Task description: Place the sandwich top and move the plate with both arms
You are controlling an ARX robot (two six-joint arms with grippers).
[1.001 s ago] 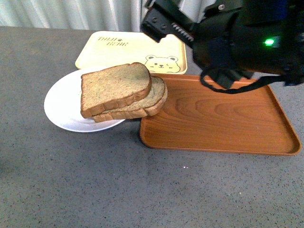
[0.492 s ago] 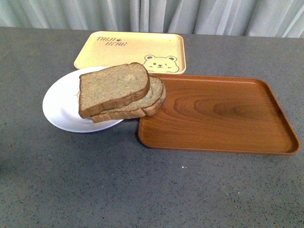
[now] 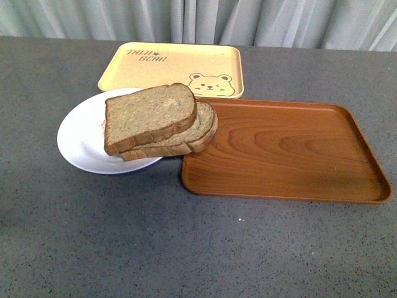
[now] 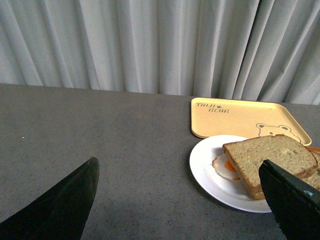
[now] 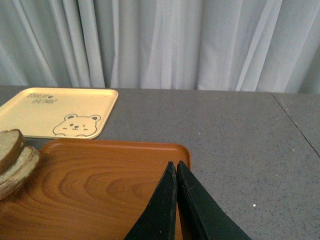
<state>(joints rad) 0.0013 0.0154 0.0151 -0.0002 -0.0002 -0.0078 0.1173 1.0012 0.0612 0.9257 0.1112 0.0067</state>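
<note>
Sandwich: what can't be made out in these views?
Front view: the top slice hides the filling; the left wrist view shows only an egg edge.
Front view: the slices cover where the plate meets the wooden tray; contact unclear.
Left wrist view: a left gripper finger hides part of the plate and top slice.
Right wrist view: the frame edge cuts off the slices; plate not shown.

A grey speckled desk [image 3: 124, 236] runs back to a pale pleated curtain [image 3: 248, 18]. At its far side lies a pale yellow tray [image 3: 173, 62] printed with a bear's face and lettering. Just beside that tray's near right corner sits a larger brown wooden tray [image 3: 285, 149] with a raised rim. A round-ended slice of bread [image 3: 203, 131] overhangs the wooden tray's left rim. A fried egg [image 4: 227, 165] shows partly from under the bread.
</note>
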